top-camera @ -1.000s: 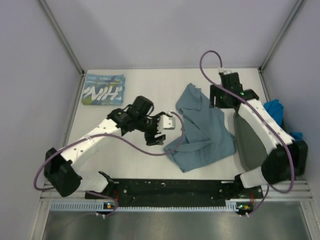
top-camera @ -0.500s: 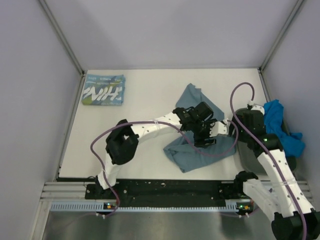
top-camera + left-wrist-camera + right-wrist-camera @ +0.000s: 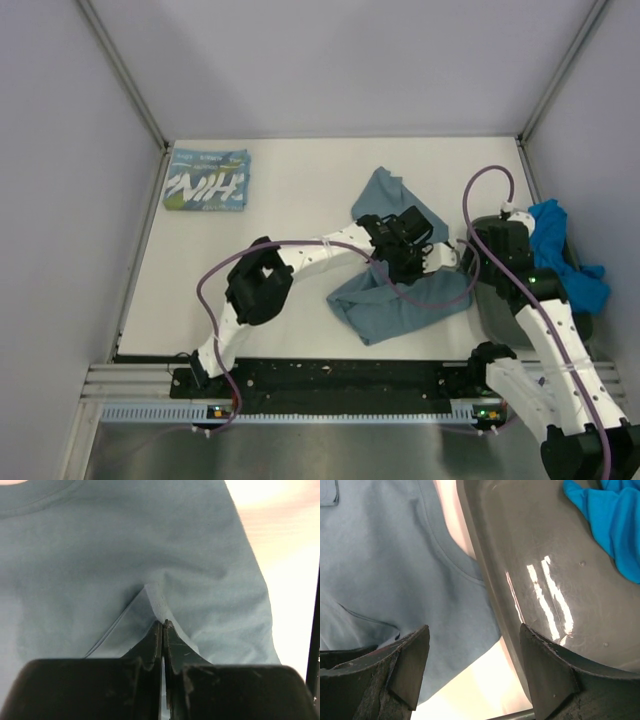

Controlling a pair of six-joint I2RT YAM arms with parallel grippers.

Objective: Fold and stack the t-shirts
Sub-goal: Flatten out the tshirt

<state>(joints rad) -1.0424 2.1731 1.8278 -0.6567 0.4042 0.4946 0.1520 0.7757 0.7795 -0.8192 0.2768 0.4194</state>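
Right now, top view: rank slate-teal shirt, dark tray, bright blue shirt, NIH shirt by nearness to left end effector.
1. Slate-teal shirt, pinched, centre.
2. Dark grey-green tray, right.
3. Bright blue shirt, far right.
4. Folded teal NIH shirt, far left.

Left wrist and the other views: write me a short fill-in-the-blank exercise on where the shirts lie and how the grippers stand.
1. The left gripper is ____ on a pinched fold of the slate-teal t-shirt.
2. The right gripper hovers over that shirt's edge with its jaws ____.
3. The folded t-shirt at far left bears the white letters ____.
4. The bright blue t-shirt lies on the dark ____.
Missing words: shut; open; NIH; tray.
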